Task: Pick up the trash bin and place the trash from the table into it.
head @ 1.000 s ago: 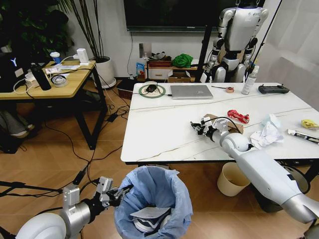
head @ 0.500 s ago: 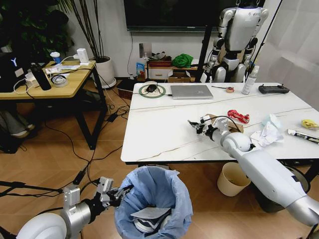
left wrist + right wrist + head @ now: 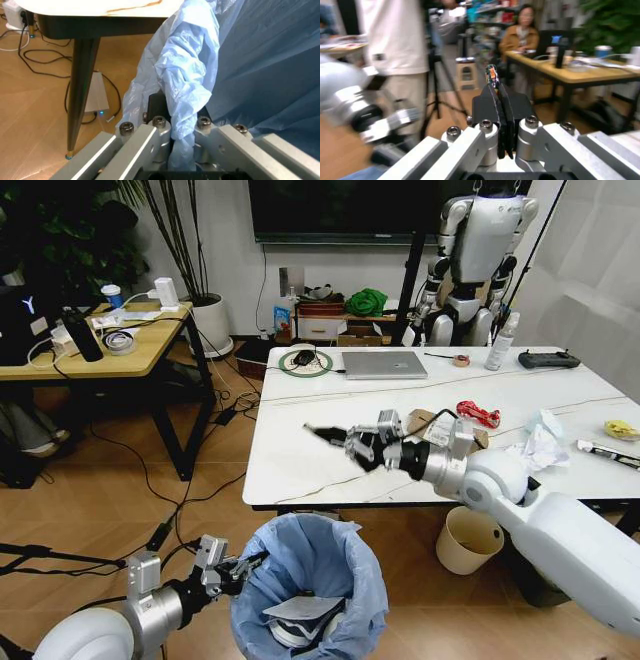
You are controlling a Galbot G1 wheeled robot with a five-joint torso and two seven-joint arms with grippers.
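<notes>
Swinging left off mid-frame, my right gripper [image 3: 335, 436] is pinching a thin dark scrap; left gripper [image 3: 243, 565] is clamping the trash bin [image 3: 310, 585] bottom-centre. Tissues [image 3: 538, 448], red wrapper [image 3: 478, 413] are waiting on the table [image 3: 300, 450].

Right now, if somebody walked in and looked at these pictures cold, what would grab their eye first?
Probably the trash bin, its crinkly light-blue bag billowing low in front of the table, with the left gripper clamped on the bag's overhang. Next, the right gripper, stretched out over the table's near edge above the bin, pinching a thin flat scrap between shut fingers. Behind it, crumpled white tissues and a red wrapper lie on the tabletop.
</notes>
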